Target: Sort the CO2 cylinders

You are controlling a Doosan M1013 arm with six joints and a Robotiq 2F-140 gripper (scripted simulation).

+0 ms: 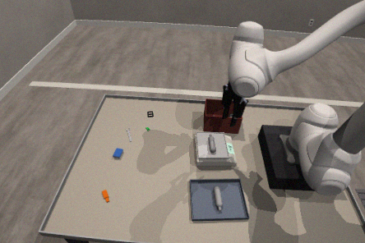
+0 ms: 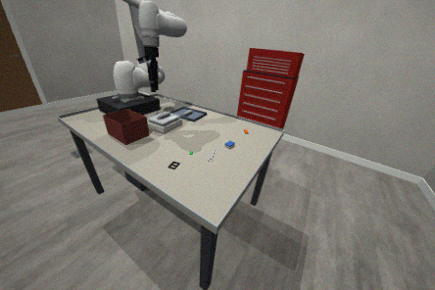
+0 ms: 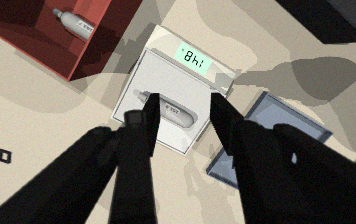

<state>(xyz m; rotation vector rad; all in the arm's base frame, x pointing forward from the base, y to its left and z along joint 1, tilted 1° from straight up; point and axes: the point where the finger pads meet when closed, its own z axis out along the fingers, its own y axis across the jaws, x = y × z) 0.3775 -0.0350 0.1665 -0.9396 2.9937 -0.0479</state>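
A grey CO2 cylinder (image 1: 212, 144) lies on the white scale; in the wrist view it (image 3: 170, 108) sits below the lit display (image 3: 195, 58). Another cylinder (image 1: 218, 198) lies flat in the blue-grey tray (image 1: 222, 197) in front of the scale. The red scrap bin (image 1: 220, 116) stands behind the scale and holds a cylinder (image 3: 75, 21). My gripper (image 1: 232, 118) hangs well above the scale's far edge, near the bin. Its fingers are partly open, with nothing between them. It also shows in the exterior view (image 2: 154, 85).
The arm's black base (image 1: 282, 156) stands right of the scale. Small items lie on the left half of the table: a blue block (image 1: 118, 153), an orange piece (image 1: 106, 195), a green bit (image 1: 147, 129), a black frame (image 1: 150, 114). A red tool chest (image 2: 267, 88) stands beyond the table.
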